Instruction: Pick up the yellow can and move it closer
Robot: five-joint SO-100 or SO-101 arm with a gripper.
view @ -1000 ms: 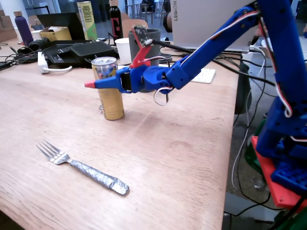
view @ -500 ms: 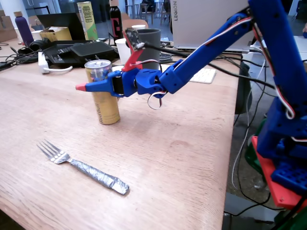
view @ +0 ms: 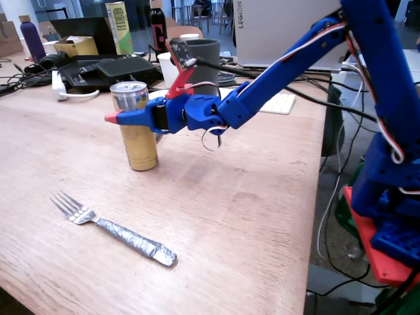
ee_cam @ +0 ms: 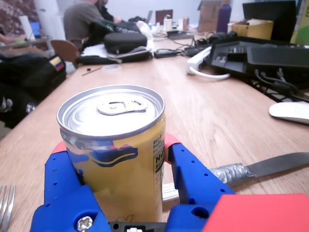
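The hand (view: 131, 118) was clamped around the yellow can (view: 136, 128), gripping it high on the body, just under the silver rim. The wrist view confirmed it: the can (ee_cam: 116, 154) sat squarely between the two blue fingers (ee_cam: 190, 176), one on each side and both pressed against the metal, with the red tips just showing past its curve. A grip that high probably kept the fingers clear of the bench (view: 216, 210) while the can stayed upright.

In the fixed view, the can's base looked to be on the wood or barely off it; that could not be told for certain. It stood toward the far left of the bench, beyond the fork (view: 111, 230) with its foil-wrapped handle, which lay well apart from it on the near side. So the carry toward the near edge looked to be in hand, not finished.

On writing: small print ran down the can's side in the wrist view, too fine to read, beside a blue wavy band. The pull tab was unbroken, so the can was likely full and heavy, which might explain the firm squeeze. At the back, "LEGION" could be read running down the edge of a grey laptop lid (view: 289, 29). The dark grey cup (view: 205, 59) stood behind the arm, untouched.
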